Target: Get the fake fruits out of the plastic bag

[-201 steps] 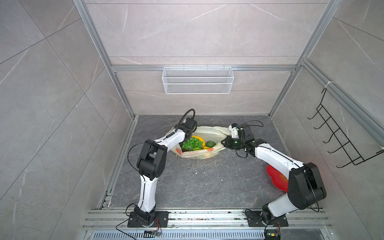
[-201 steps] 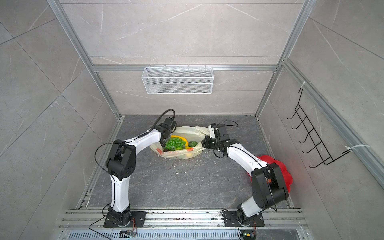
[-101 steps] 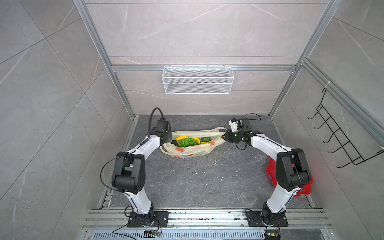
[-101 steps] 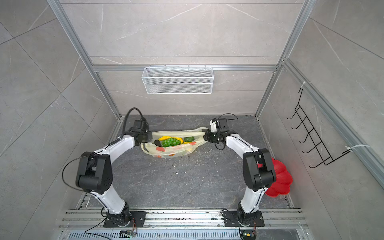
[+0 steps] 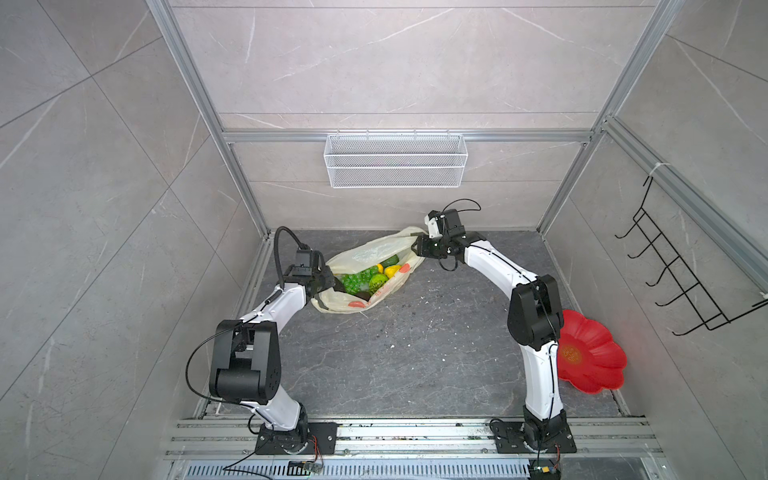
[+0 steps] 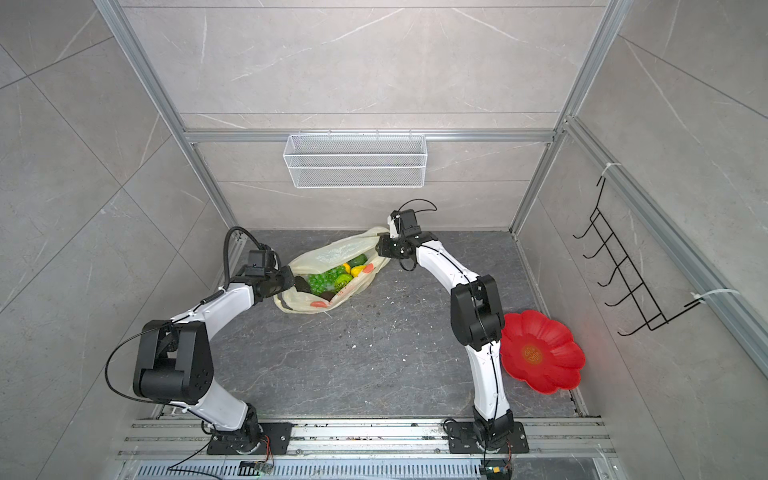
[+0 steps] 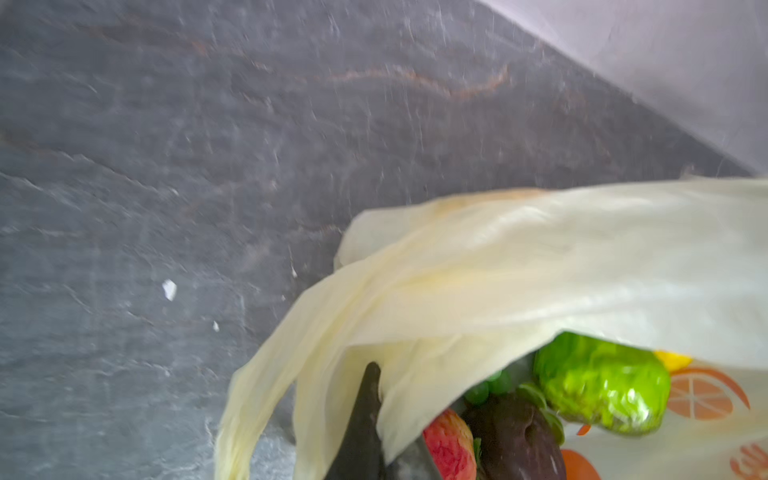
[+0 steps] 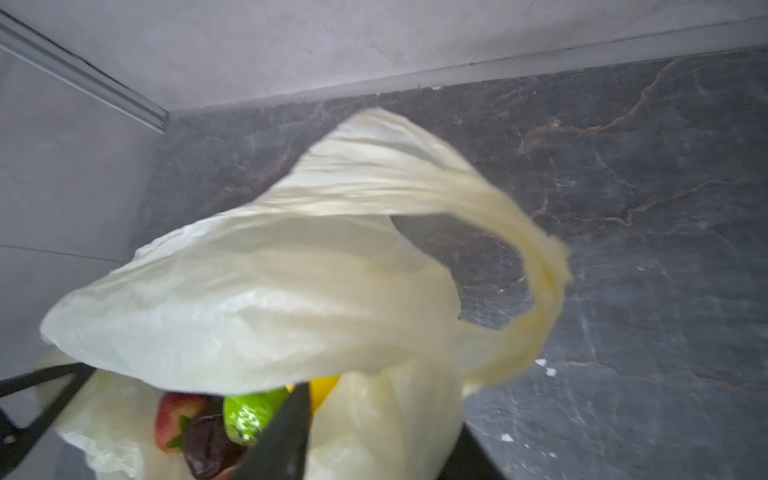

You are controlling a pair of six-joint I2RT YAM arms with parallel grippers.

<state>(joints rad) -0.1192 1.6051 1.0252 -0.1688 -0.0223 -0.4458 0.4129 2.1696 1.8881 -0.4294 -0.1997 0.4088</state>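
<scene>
Near the front right, lone red plate point(image 5: 590, 353). Further in, left gripper point(image 5: 331, 280) clamped shut on the near end of the plastic bag point(image 5: 365, 253), no longer pulled taut like a moment ago, now slack and slanted. Inside: fake fruits point(image 5: 376, 281), namely green grapes point(image 5: 353, 283), strawberry point(image 7: 449, 446), brown piece point(image 7: 515, 440). At the far end, right gripper point(image 5: 417, 248) with fingers point(image 8: 286, 424) now spread wide, bag film loose between.

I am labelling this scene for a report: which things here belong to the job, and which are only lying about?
Belong to the job: plastic bag; fake fruits inside it; left end effector; right end effector.
Only lying about: red flower-shaped plate; white wire basket on the back wall; black hook rack on the side wall.
</scene>
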